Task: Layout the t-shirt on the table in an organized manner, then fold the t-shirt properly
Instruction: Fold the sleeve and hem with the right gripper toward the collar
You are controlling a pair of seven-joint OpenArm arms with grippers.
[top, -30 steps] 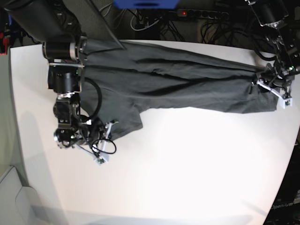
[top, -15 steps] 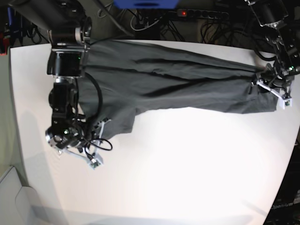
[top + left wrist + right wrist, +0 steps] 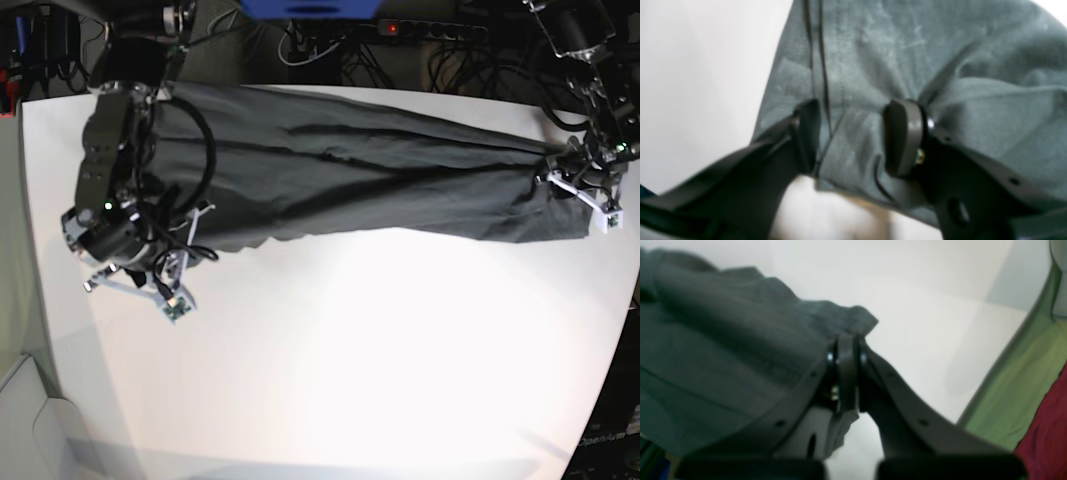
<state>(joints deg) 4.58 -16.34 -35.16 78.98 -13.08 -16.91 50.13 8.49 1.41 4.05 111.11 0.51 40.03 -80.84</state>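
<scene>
While my right gripper (image 3: 847, 373) stays out of nothing's way, its two pads (image 3: 846, 366) are pressed flat together with a thin edge of the t-shirt (image 3: 723, 350) pinched between them, a corner of cloth poking out just past the tips and a scrap hanging below. Beyond that pinch the grey fabric bunches away to my left in soft folds, and the white table (image 3: 923, 306) spreads out ahead of the jaws.

My left gripper (image 3: 853, 136) stands partly spread, a ridge of the t-shirt (image 3: 907, 50) and its stitched hem sitting between the two pads (image 3: 903, 136). Whether they truly squeeze the cloth or only straddle it I cannot tell from here; the view is blurred. Past the tips the fabric runs on, wrinkled, with bare table (image 3: 700, 73) to one side.

Seen from the base camera, the t-shirt (image 3: 350, 170) is stretched in a long band along the far part of the table (image 3: 400, 350), one end at my right gripper (image 3: 185, 255) and the other at my left gripper (image 3: 565, 170).
</scene>
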